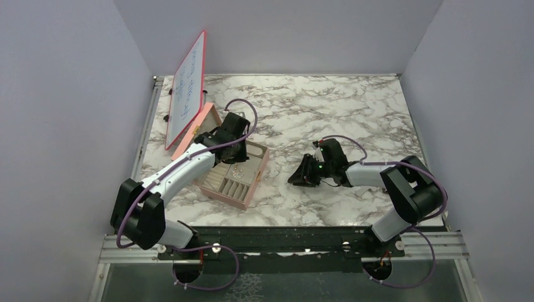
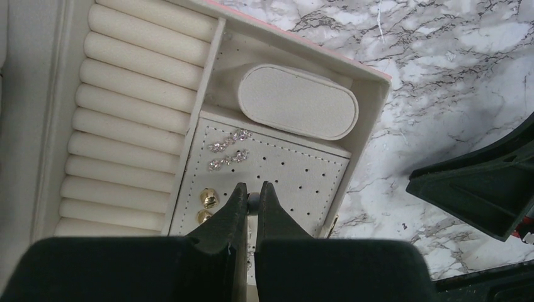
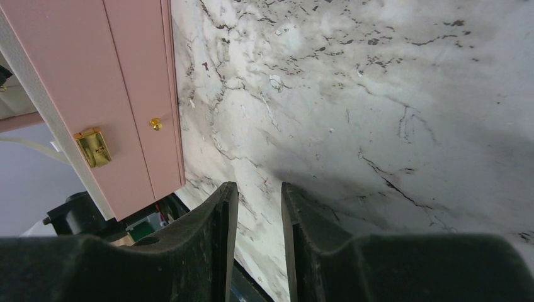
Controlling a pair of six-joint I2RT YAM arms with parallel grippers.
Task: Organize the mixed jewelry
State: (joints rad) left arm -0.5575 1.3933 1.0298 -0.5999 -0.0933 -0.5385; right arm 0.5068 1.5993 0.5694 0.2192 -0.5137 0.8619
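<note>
In the left wrist view my left gripper (image 2: 253,200) is shut on a small round silvery stud (image 2: 254,202), held just over the perforated beige panel (image 2: 296,173) of the pink box (image 2: 371,75). Two sparkly silver pieces (image 2: 230,139) and two gold studs (image 2: 209,198) sit on that panel. In the top view the left gripper (image 1: 234,154) is over the box (image 1: 250,195). My right gripper (image 1: 301,177) rests low on the marble to the right of the box. Its jaws (image 3: 259,189) stand a little apart with nothing between them.
The box holds beige ring rolls (image 2: 135,94) and an oval cushion (image 2: 297,102). Its pink side with a gold clasp (image 3: 92,148) shows in the right wrist view. A red-framed whiteboard (image 1: 187,88) leans at the back left. The right gripper's fingers (image 2: 485,182) lie near the box.
</note>
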